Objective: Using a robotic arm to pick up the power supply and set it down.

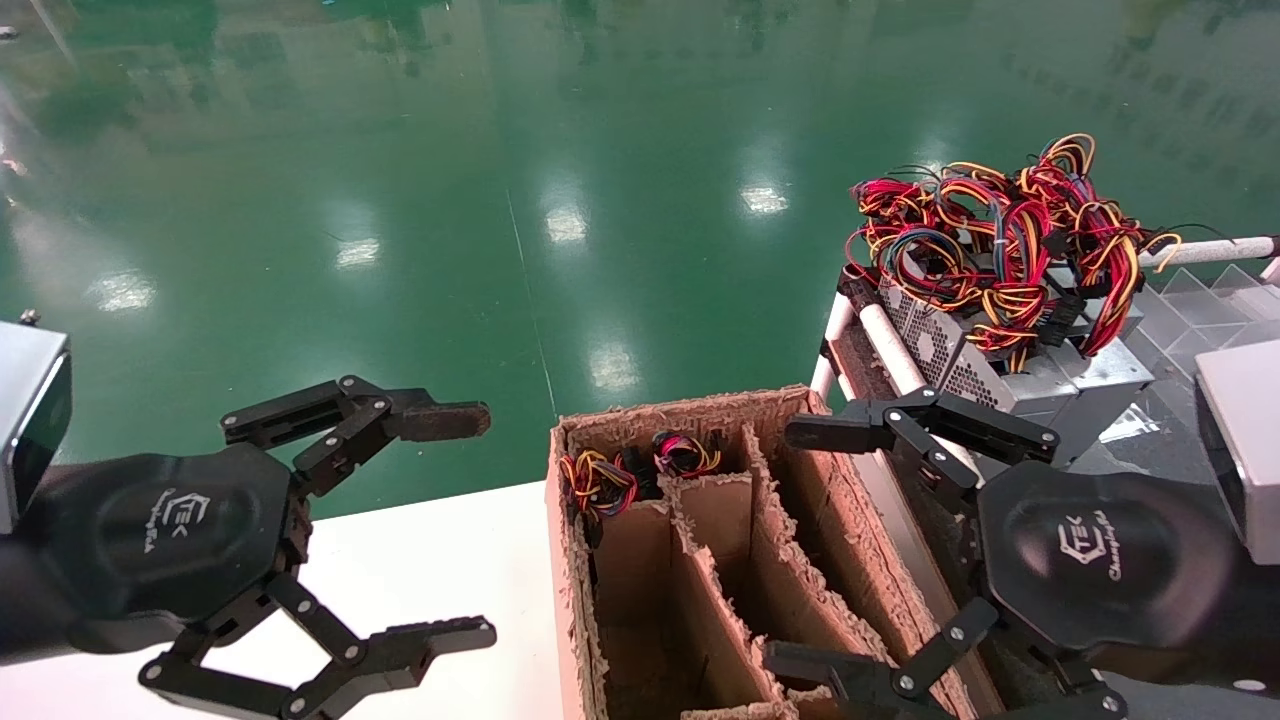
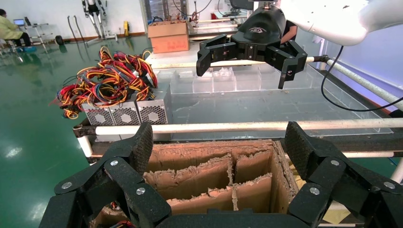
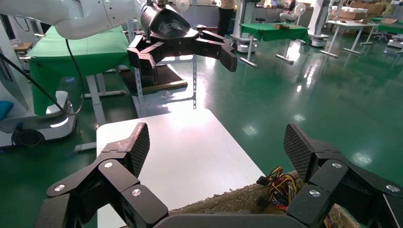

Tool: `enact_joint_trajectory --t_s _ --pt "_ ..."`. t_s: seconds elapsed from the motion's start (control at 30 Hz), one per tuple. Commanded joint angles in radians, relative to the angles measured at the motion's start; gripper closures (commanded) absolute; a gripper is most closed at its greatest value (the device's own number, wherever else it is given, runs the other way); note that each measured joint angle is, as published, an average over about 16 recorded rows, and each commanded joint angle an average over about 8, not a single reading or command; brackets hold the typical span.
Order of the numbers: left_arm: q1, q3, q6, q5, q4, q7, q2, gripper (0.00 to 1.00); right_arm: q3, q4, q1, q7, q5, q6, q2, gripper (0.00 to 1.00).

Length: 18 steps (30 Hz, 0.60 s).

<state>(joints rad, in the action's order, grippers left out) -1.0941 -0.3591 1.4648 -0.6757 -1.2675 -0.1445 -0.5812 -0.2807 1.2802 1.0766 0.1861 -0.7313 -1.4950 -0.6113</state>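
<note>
Grey power supplies (image 1: 1005,375) with perforated vent sides stand side by side on a rack at the right, under a tangle of red, yellow and black wires (image 1: 1000,235). The left wrist view shows their fan grilles (image 2: 126,114). My right gripper (image 1: 805,548) hangs open and holds nothing, over the right side of a cardboard box (image 1: 770,520), just in front of the power supplies. My left gripper (image 1: 455,528) is open and holds nothing above the white table (image 1: 420,560), left of the box. The wrist views show the jaws of the left gripper (image 2: 219,142) and of the right gripper (image 3: 218,145) spread wide.
The worn cardboard box (image 2: 209,178) is split by dividers into compartments. Wire bundles (image 1: 600,482) show in its far left compartments. A white tube rail (image 2: 228,127) edges the rack, and clear plastic dividers (image 1: 1185,300) lie behind. Green floor surrounds everything.
</note>
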Motion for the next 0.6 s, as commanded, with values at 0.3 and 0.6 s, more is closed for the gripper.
enact_joint_trajectory --t_s 0.3,0.6 --pt "0.000 0.000 0.000 0.000 0.000 0.000 0.000 1.00 0.000 0.000 0.000 0.000 0.000 0.000 0.000 0.00" --pt "0.000 0.000 0.000 0.000 0.000 0.000 0.000 1.00 0.000 0.000 0.000 0.000 0.000 0.000 0.000 0.00"
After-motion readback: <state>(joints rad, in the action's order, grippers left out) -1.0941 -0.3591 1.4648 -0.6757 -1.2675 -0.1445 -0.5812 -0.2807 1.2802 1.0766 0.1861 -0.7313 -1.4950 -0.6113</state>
